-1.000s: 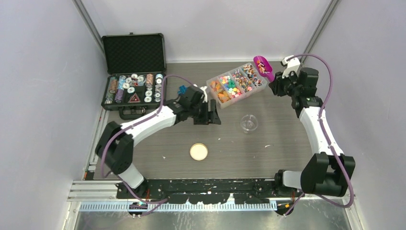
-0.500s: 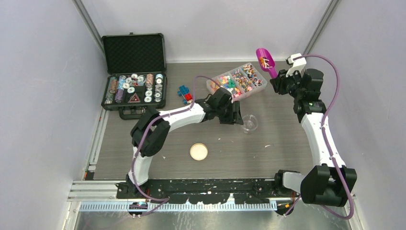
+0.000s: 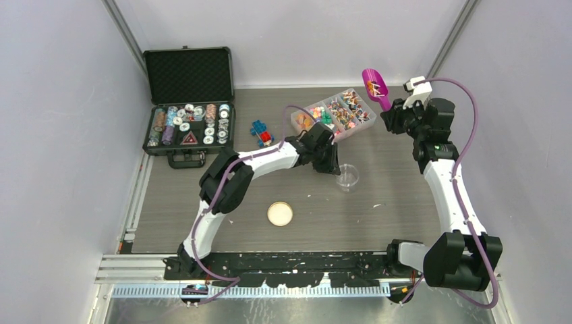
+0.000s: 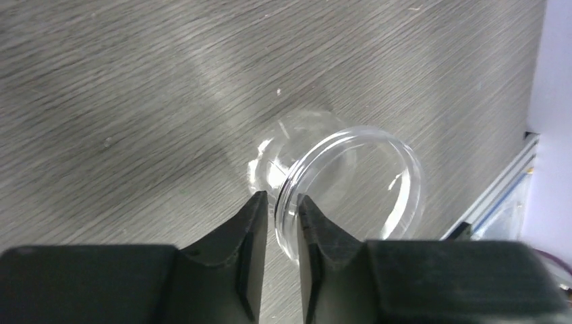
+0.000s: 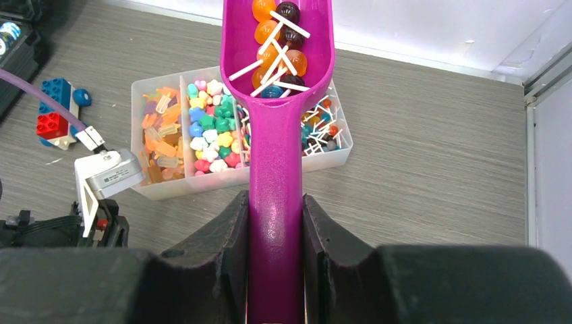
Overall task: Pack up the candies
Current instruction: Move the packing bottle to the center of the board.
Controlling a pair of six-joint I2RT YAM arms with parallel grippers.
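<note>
My right gripper point(image 3: 392, 111) point(image 5: 275, 199) is shut on the handle of a magenta scoop point(image 3: 373, 86) point(image 5: 276, 115). It holds the scoop in the air past the far right end of the clear divided box point(image 3: 334, 115) point(image 5: 162, 189). Orange and dark lollipop candies point(image 5: 276, 34) lie in the scoop's bowl. More candies point(image 5: 212, 131), orange, pastel and on sticks, fill the box's compartments. A clear round jar point(image 3: 349, 175) point(image 4: 405, 158) stands on the table. My left gripper point(image 3: 335, 167) point(image 4: 282, 199) straddles its near rim, one finger inside and one outside, jaws narrow against the wall.
A cork disc point(image 3: 280, 214) lies near the table's middle front. A blue-and-red toy brick figure point(image 3: 262, 133) point(image 5: 57, 115) sits left of the box. An open black case point(image 3: 189, 125) of metallic-rimmed discs stands at the far left. Walls close both sides.
My left arm has swung right from beside the divided box to the jar, and its jaws have narrowed around the rim. My right gripper lifted the scoop slightly, then held still.
</note>
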